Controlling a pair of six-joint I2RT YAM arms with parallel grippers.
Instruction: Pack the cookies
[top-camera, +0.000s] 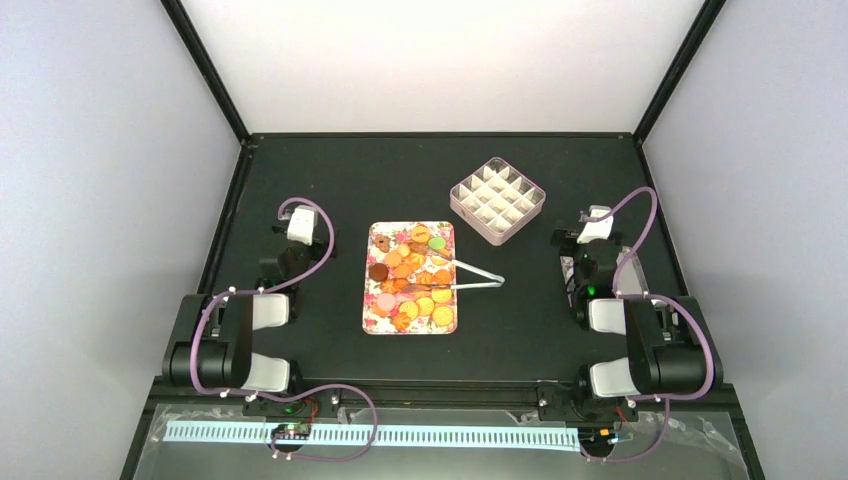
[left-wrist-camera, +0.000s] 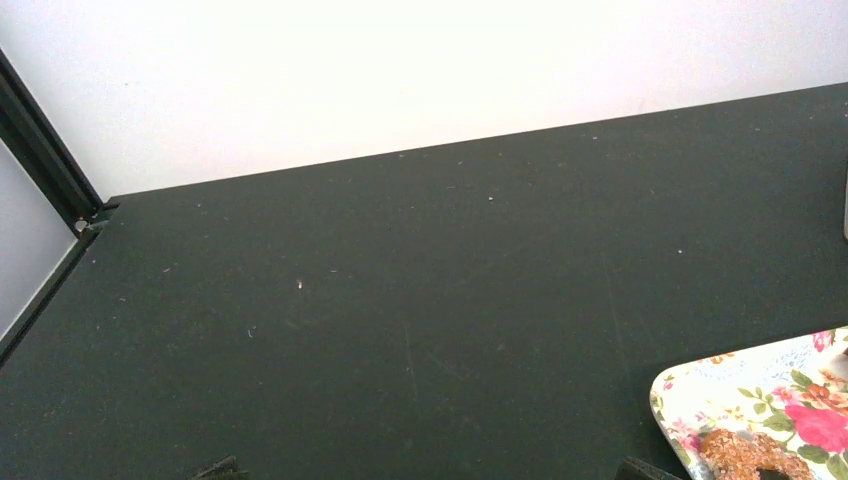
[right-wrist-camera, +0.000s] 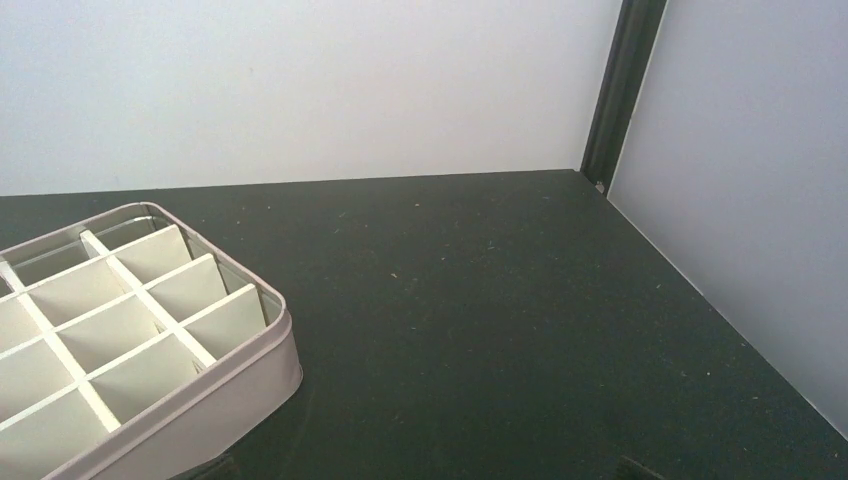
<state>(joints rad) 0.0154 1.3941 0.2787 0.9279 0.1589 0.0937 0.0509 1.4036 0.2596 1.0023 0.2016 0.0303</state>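
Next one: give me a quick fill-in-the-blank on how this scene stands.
The cookies all lie on the flowered ___.
The divided box holds ___ cookies.
The metal ___ lie with their tips among the cookies.
Missing: tray; no; tongs.

Small round cookies (top-camera: 415, 280), mostly orange-golden, heaped on tray (top-camera: 369, 322)

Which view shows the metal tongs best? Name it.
Top external: the metal tongs lie whole, tips over the cookies, hinge off the tray. Left wrist shows only a tray corner, right wrist only the divided box; no tongs.
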